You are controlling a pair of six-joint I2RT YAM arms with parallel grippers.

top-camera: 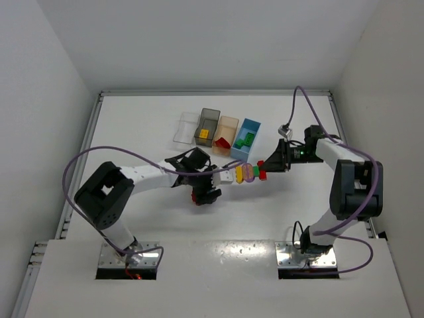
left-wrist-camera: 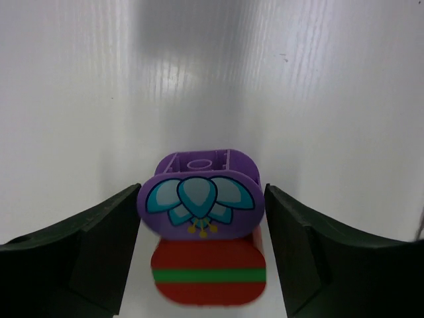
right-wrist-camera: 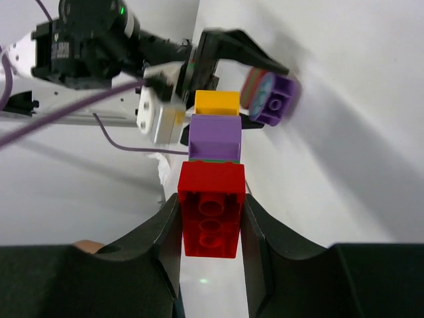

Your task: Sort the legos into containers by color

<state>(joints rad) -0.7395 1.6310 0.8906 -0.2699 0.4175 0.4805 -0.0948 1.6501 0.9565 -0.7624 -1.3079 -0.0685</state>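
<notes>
Mid-frame in top view, just below the light blue bin (top-camera: 254,127): multicolour lego stack (top-camera: 248,173) held by R gripper, nearly touching that bin's near corner.

- R gripper (right-wrist-camera: 211,228): fingers clamped on red brick (right-wrist-camera: 211,192) at one end of the stack. Green sliver, purple brick (right-wrist-camera: 214,136) and yellow brick (right-wrist-camera: 216,103) run on from it.
- L gripper (left-wrist-camera: 202,199): fingers open on both sides of round purple brick (left-wrist-camera: 199,205) w/ flower print, red-green round brick (left-wrist-camera: 209,275) under it. This round pair isn't joined to the stack.
- Bins in a row, upper centre: clear bin (top-camera: 188,127), dark grey bin (top-camera: 209,114) w/ yellow piece (top-camera: 204,134), tan bin (top-camera: 229,123) w/ red piece (top-camera: 223,142), light blue w/ green piece (top-camera: 246,139).
- L arm's purple cable (right-wrist-camera: 66,114) loops over its wrist, close to the stack.
</notes>
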